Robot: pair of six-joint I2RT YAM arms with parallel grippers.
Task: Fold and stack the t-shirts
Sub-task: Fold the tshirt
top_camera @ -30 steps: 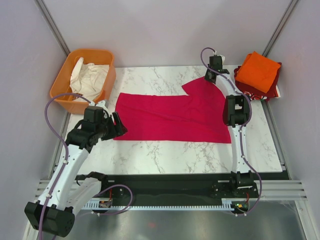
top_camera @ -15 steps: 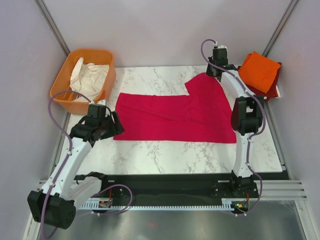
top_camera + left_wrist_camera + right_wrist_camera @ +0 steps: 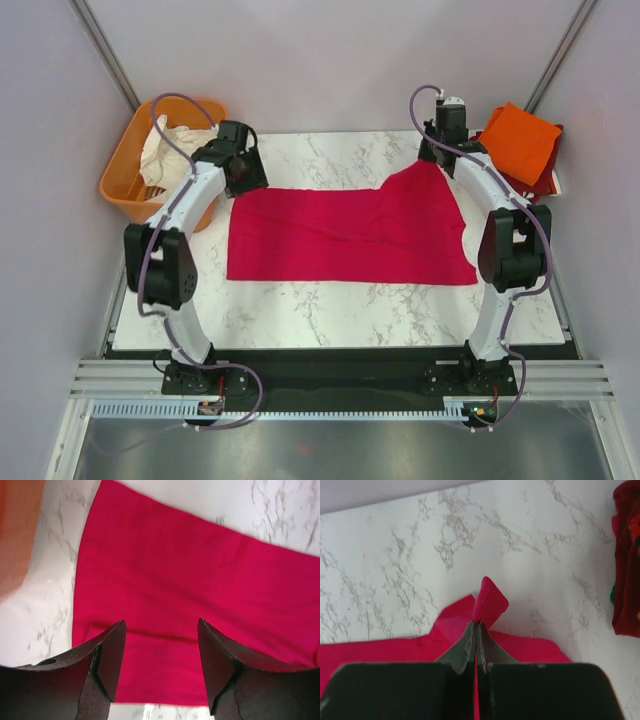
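Note:
A magenta-pink t-shirt [image 3: 340,235] lies spread across the marble table [image 3: 330,310]. My right gripper [image 3: 437,158] is shut on its far right corner, and a small tuft of pink fabric [image 3: 489,600] sticks out past the closed fingertips [image 3: 479,622]. Over the shirt's far left corner hovers my left gripper [image 3: 245,170], open, with only the flat pink shirt [image 3: 200,575] showing between its fingers [image 3: 161,630]. At the far right, a folded bright orange t-shirt [image 3: 518,140] rests on a dark red one [image 3: 508,180], whose edge also shows in the right wrist view [image 3: 625,580].
An orange plastic basket [image 3: 122,170] holding white cloth [image 3: 170,150] stands at the far left, close to my left arm; its wall [image 3: 15,530] fills the left wrist view's left edge. Grey enclosure walls stand behind and to both sides.
My left arm swung from the shirt's near left corner to its far left corner, jaws narrowing slightly. My right gripper lifted the far right corner, raising the fabric there off the table.

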